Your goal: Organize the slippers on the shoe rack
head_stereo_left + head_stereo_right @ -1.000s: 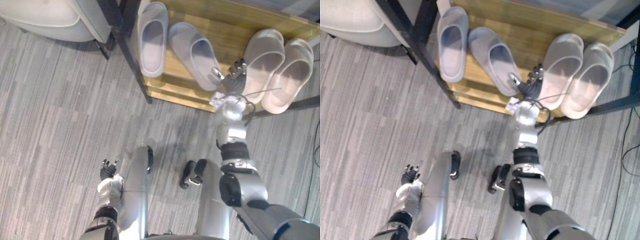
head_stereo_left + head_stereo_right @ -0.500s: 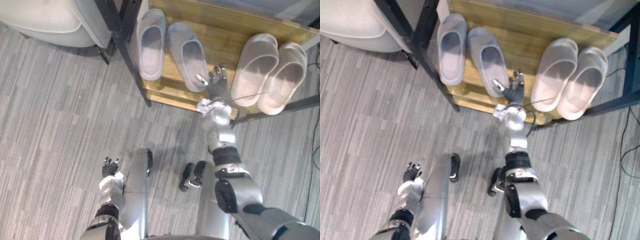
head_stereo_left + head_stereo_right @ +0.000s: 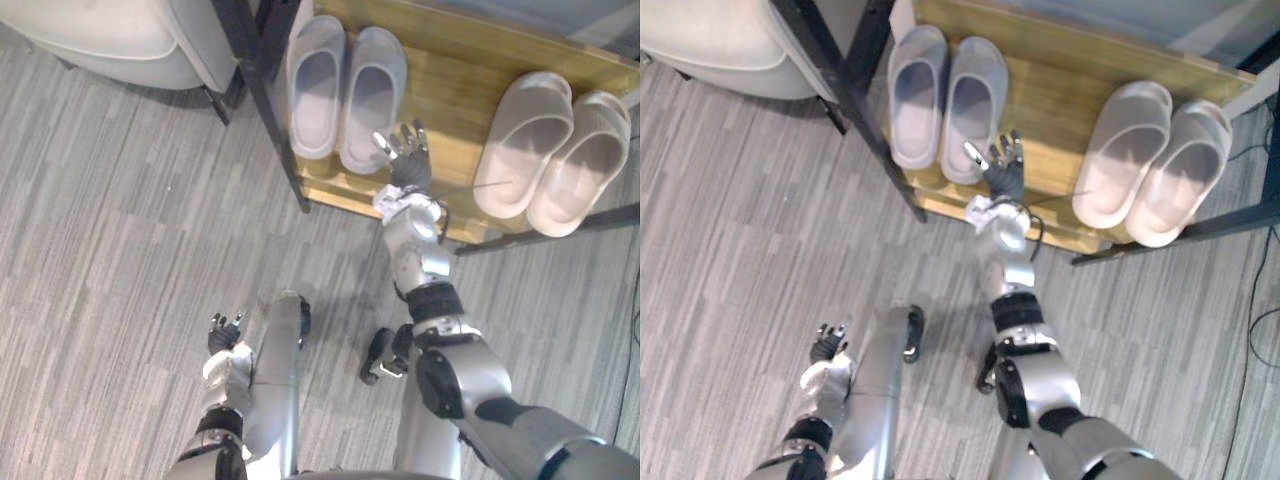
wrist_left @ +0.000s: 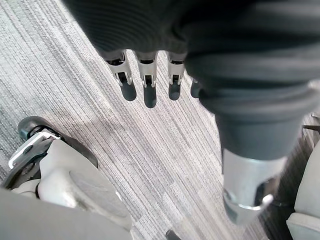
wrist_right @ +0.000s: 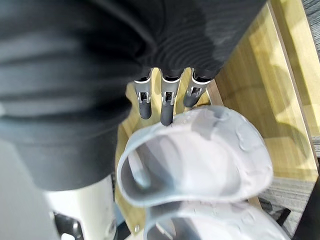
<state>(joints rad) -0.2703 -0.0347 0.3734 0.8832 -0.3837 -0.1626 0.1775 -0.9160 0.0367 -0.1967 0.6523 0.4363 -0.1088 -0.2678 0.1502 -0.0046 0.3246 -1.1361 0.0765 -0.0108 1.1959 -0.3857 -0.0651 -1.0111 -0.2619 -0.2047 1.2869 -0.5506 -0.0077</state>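
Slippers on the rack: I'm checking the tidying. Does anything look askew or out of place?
Nothing stands out. The grey pair lies parallel at the shoe rack's left, the beige pair side by side at its right, angled slightly. The right robot hand is open beside the grey pair.

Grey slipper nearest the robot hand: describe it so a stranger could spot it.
Find the wooden shoe rack: grey pair at its left end, beige pair at its right. It is the grey pair's right-hand slipper, beside the open robot hand.
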